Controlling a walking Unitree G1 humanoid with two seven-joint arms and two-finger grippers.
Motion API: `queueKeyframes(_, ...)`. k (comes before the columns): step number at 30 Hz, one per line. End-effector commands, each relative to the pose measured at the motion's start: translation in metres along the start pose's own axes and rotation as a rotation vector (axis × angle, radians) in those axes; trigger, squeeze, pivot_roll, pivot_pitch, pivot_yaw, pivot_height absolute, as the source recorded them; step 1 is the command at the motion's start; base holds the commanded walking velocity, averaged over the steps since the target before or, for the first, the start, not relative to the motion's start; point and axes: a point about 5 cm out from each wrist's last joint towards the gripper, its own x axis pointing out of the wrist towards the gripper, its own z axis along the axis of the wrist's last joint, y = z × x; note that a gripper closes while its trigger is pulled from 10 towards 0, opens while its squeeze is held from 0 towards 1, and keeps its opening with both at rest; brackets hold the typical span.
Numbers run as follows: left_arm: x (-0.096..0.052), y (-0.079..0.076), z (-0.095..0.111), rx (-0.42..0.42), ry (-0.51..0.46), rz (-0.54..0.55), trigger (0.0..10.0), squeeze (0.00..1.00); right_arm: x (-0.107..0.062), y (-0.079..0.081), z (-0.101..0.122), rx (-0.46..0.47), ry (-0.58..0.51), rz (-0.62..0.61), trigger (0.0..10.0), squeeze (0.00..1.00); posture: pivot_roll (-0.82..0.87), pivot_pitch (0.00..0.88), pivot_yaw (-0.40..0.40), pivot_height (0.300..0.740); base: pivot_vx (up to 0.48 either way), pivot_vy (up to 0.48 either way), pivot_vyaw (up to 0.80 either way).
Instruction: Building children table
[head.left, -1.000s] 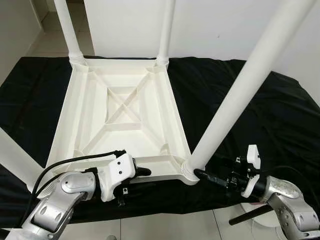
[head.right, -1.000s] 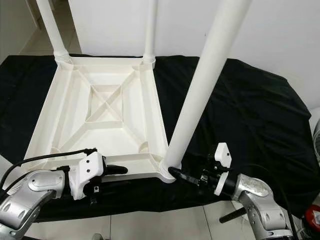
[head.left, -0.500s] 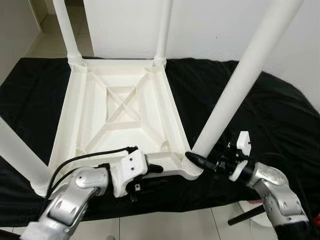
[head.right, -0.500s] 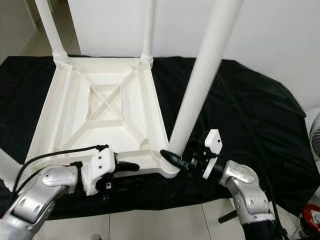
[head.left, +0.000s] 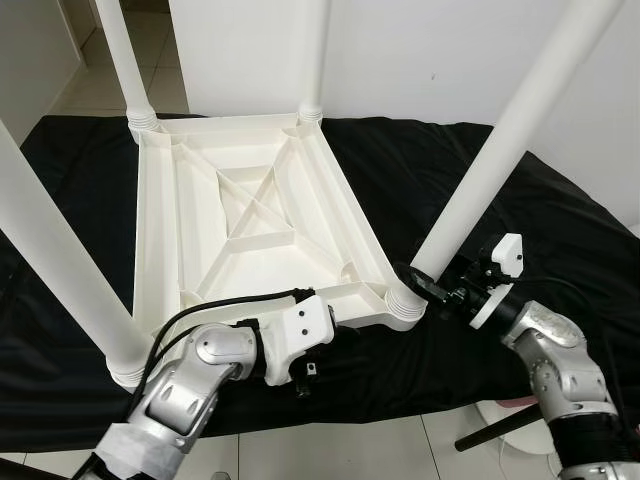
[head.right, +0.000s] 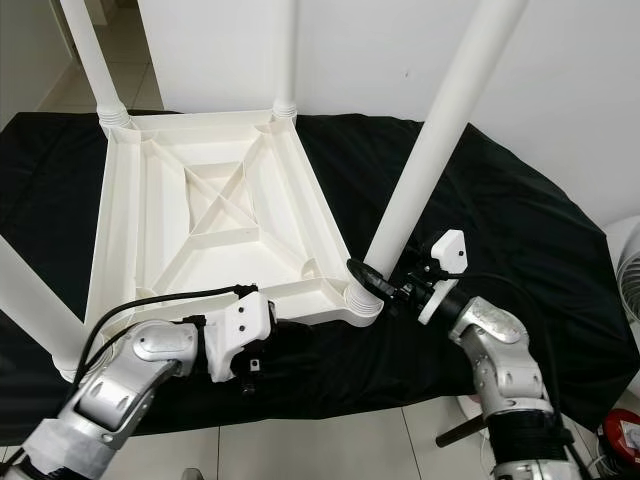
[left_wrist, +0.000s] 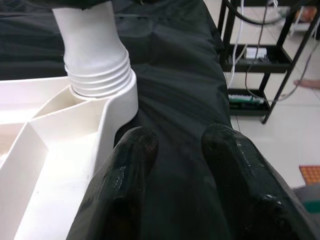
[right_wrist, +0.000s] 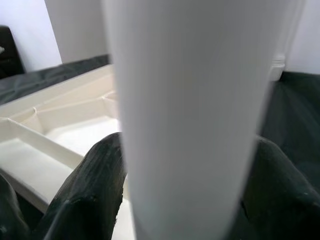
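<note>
Straddling the near-right table leg (head.left: 480, 175) just above its ribbed socket, the right gripper (head.left: 425, 285) has one black finger on each side of the white tube, and in the right wrist view the two fingers (right_wrist: 95, 192) press against the leg from either side, so they read as clamped on it. That leg is the landmark for everything else: its long axis rises from the corner socket of the upturned children's table (head.left: 250, 230) and leans up and away to the robot's right, and the right gripper meets it crosswise at its foot, coming from the right side of the leg. The table lies top down on the black cloth (head.left: 540, 230) with four legs standing from its corners, so the build looks close to done, with this leg probably being seated or tested. The left gripper (head.right: 262, 350) sits on the other side of that same leg, low along the near rim of the table; in the left wrist view its fingers (left_wrist: 132, 150) stand apart with only cloth between them, pointing toward the leg's ribbed collar (left_wrist: 97, 80), which lies just ahead and to one side. My judgement is that the right arm is the working one, and any twist or push should follow the leg's own axis down into the socket.
</note>
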Motion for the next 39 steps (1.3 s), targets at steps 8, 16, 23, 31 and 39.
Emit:
queueKeyframes(8,-0.006,0.028,0.001,-0.084,0.007,0.355,10.0,0.00,0.006,0.005,-0.015,0.033,0.021,-0.127,10.0,0.00,0.04,0.046,-0.050,0.740,0.000,0.000,0.00)
queueKeyframes(16,-0.012,0.033,0.004,-0.127,-0.014,0.326,10.0,0.00,0.003,0.003,-0.021,0.022,0.065,-0.130,10.0,0.00,0.03,0.038,-0.043,0.740,0.000,0.000,0.00)
queueKeyframes(23,-0.013,0.038,0.006,-0.108,-0.019,0.344,10.0,0.00,0.002,-0.001,-0.024,-0.011,0.097,-0.118,10.0,0.00,0.03,0.037,-0.047,0.740,0.000,0.000,0.00)
queueKeyframes(31,-0.013,0.038,0.008,-0.111,-0.024,0.353,10.0,0.00,0.012,0.001,-0.028,-0.009,0.110,-0.083,0.0,0.00,0.04,0.039,-0.056,0.740,0.000,0.000,0.00)
queueKeyframes(39,-0.015,0.029,0.009,-0.102,-0.033,0.305,10.0,0.00,0.015,0.007,-0.041,0.014,0.218,-0.175,0.0,0.00,0.04,0.046,-0.064,0.740,0.000,0.000,0.00)
